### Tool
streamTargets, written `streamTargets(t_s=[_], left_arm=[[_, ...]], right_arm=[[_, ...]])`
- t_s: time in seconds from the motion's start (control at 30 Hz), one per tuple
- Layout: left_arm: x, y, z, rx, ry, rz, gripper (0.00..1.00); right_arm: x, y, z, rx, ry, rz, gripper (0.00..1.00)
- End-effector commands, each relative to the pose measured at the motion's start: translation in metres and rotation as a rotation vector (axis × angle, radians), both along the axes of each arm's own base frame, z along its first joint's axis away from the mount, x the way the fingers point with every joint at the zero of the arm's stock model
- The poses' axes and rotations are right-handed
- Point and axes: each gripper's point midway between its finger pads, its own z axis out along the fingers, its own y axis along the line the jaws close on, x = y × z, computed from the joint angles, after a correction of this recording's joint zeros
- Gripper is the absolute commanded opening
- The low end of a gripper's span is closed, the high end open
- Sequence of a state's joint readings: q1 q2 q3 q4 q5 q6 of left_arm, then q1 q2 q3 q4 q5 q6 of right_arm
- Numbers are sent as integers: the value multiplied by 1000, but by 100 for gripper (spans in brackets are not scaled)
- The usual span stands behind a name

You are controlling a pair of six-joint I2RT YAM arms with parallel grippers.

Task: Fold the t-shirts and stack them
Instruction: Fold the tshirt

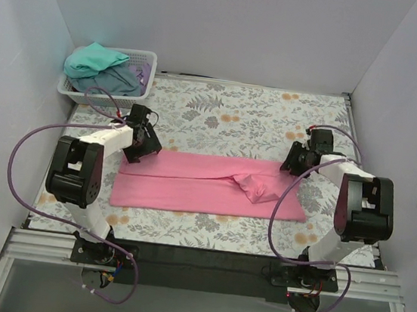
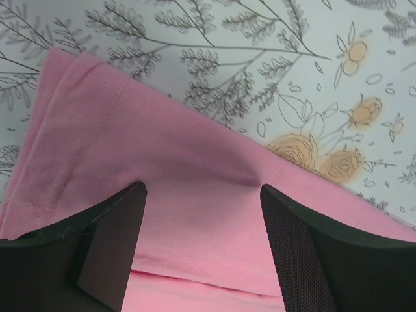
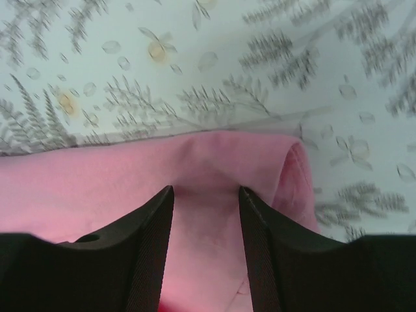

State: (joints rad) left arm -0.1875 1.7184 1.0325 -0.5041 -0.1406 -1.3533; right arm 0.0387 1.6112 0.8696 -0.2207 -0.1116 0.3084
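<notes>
A pink t-shirt (image 1: 204, 187) lies folded into a long band across the middle of the floral table (image 1: 236, 117), with a bunched lump right of centre. My left gripper (image 1: 139, 153) is at its far left corner, jaws wide open. In the left wrist view the gripper (image 2: 203, 188) straddles the flat pink cloth (image 2: 130, 136) without pinching it. My right gripper (image 1: 293, 166) is at the far right corner. In the right wrist view the gripper (image 3: 206, 190) stands open over the shirt's folded edge (image 3: 97, 185), cloth showing in the gap. A teal t-shirt (image 1: 95, 60) and a grey-blue t-shirt (image 1: 120, 83) sit in the basket.
A white lattice basket (image 1: 148, 63) stands at the back left corner of the table. White walls close in the table on three sides. The arm bases and a black strip (image 1: 196, 259) run along the near edge.
</notes>
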Motion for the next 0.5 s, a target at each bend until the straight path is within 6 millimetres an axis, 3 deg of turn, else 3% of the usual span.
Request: streamTargets(t_s=[0.0, 0.1, 0.13, 0.2, 0.3, 0.37, 0.4, 0.47], left_arm=[[-15, 24, -16, 81, 91, 12, 71], [-11, 22, -1, 67, 38, 7, 72], [-6, 19, 15, 51, -18, 1, 72], [-7, 13, 27, 26, -60, -27, 74], [-5, 4, 65, 1, -196, -74, 77], [-13, -4, 75, -17, -237, -110, 78], [-17, -7, 94, -25, -299, -131, 79], [-32, -15, 95, -38, -319, -168, 79]], right_arm=[[31, 12, 4, 42, -59, 66, 52], [37, 24, 29, 77, -113, 122, 51], [35, 37, 39, 103, -137, 169, 51], [25, 65, 61, 168, -192, 272, 51], [9, 94, 78, 239, -238, 389, 51], [3, 105, 81, 267, -251, 426, 52], [-1, 109, 78, 280, -247, 441, 52], [-3, 117, 70, 295, -235, 472, 52]])
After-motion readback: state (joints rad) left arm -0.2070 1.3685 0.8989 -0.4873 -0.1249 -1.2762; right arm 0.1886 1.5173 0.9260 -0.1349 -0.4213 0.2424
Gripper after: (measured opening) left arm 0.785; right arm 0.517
